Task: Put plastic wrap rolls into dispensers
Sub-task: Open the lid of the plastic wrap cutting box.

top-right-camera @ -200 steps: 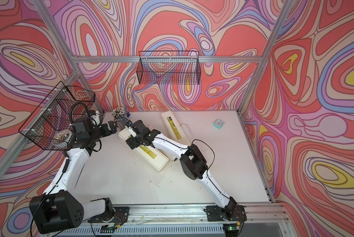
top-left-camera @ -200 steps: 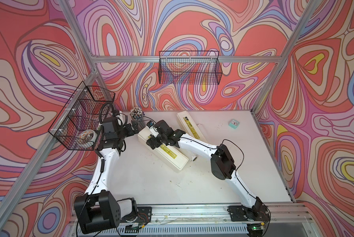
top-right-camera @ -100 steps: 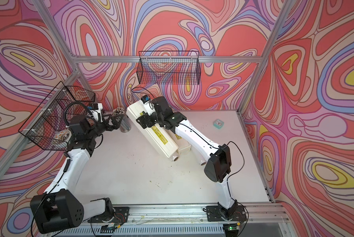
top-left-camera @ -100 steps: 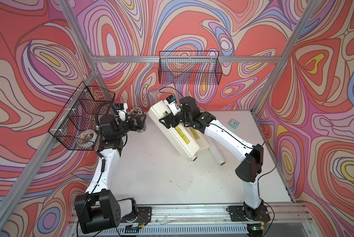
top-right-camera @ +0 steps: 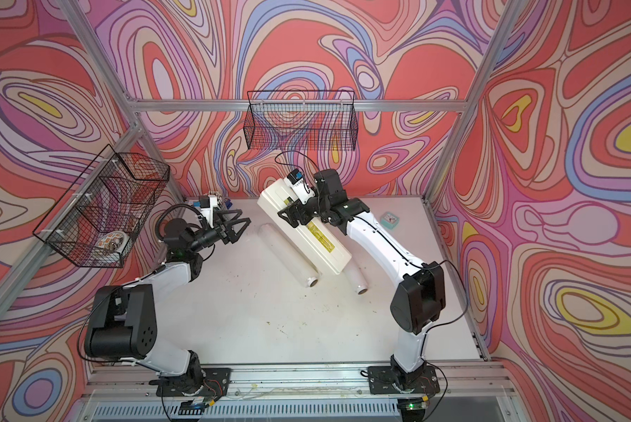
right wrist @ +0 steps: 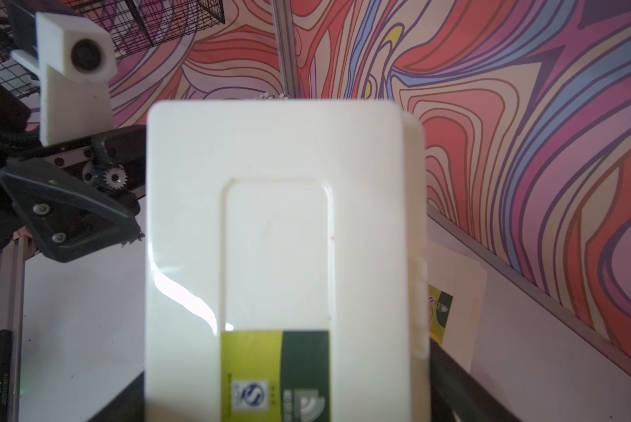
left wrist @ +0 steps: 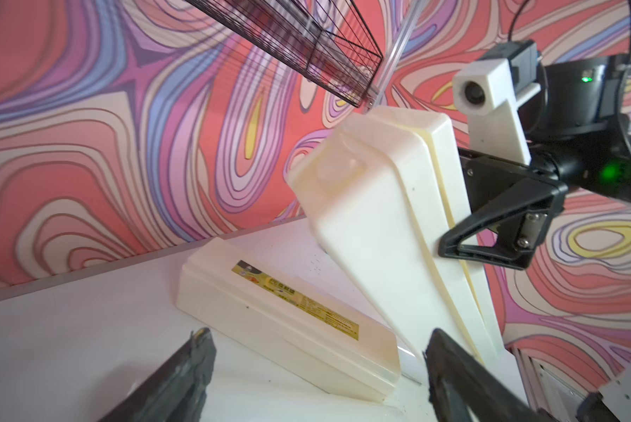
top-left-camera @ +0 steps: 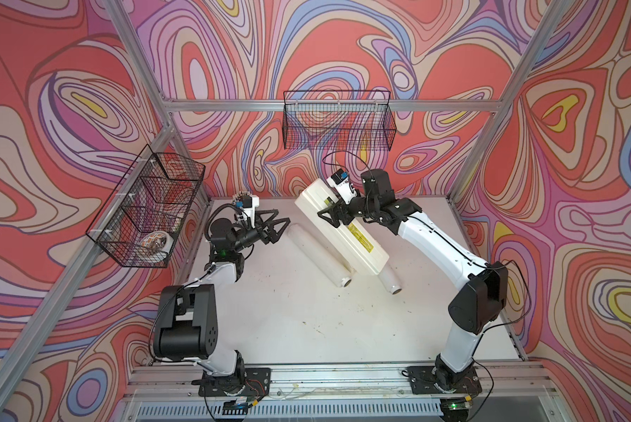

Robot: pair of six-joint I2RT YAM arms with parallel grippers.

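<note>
**A:** What is the right gripper (top-left-camera: 331,217) doing?

**B:** It is gripping a long, cream-white plastic dispenser box with a yellow-and-black label strip. That is the raised dispenser (top-left-camera: 347,237), held across its width near its far end. The fingers are pressing on its two long sides, so they are standing about as wide as the box.

**A:** Is that box resting on anything?

**B:** It is hanging tilted over the white table (top-left-camera: 288,329), with the far end highest. I cannot tell whether the low end is touching anything.

**A:** Where are the rolls lying?

**B:** Two long, slim plastic wrap rolls of glossy whitish film are lying side by side on the table, partly under the raised box. The left roll (top-left-camera: 317,255) is showing most of its length. The right roll (top-left-camera: 389,281) is showing only its hollow near end.

**A:** And the other box?

**B:** The second dispenser (left wrist: 288,329), a matching cream-white box, is lying flat on the table with its label up, just beside the raised one.

**A:** What about the left gripper (top-left-camera: 281,223)?

**B:** It is hovering above the table's far left part with its fingers spread wide. It is holding nothing and pointing toward the raised dispenser, apart from it.
</note>
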